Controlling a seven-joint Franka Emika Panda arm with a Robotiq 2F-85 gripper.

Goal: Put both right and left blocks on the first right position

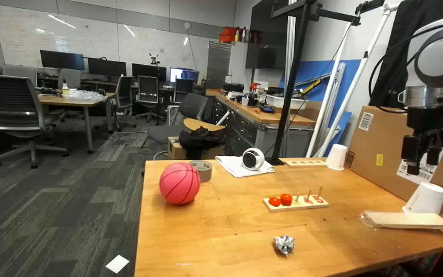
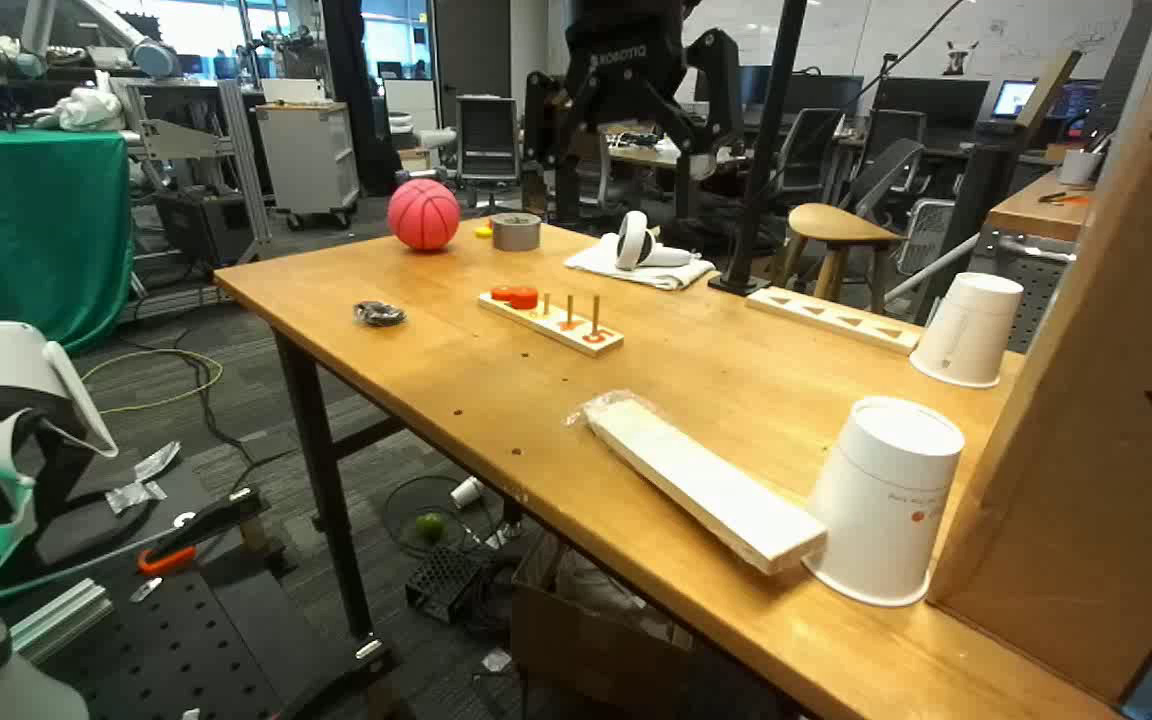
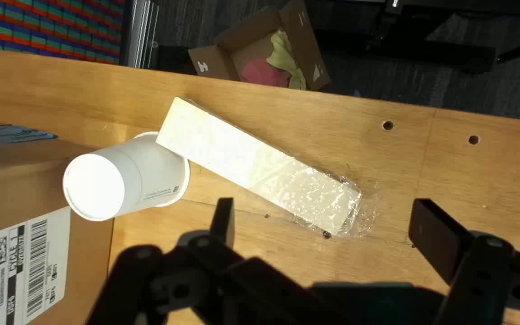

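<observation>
Observed tool [image 3: 327, 228] with jaws parted wide, high above the right side of the wooden tabletop [image 1: 214, 227] in an exterior view; in the wrist view, facing down with a pale wooden plank [image 3: 224, 149] in sight.

Located left red block [image 1: 274, 201] and right red block [image 1: 286, 199] side by side at the left end of a wooden peg board [image 1: 298, 207], same end in both exterior views. Unable to resolve whether touching. Counted three exposed pegs [image 2: 595, 314] to the right of them, upright, taller toward the right; read a red 5 [image 2: 600, 338] at the foot of the last.

Found crumpled silver foil [image 1: 284, 244] on the near side of the peg board in an exterior view, well apart. At far left, pink basketball [image 1: 179, 183] near a roll of duct tape [image 1: 204, 172]. Along the far edge, white VR controller [image 2: 671, 257] on a folded white cloth [image 2: 661, 279], then black post [image 1: 285, 115], then wooden board with triangular cutouts [image 2: 836, 329].

At right, logged far paper cup [image 2: 966, 335] and near paper cup [image 2: 881, 500], both white and upside down, close to a large cardboard box [image 1: 371, 142]. Noted right end of plank just beside the near paper cup in both exterior views, contact unclear; clear plastic wrap [image 3: 364, 216] around its left end.
</observation>
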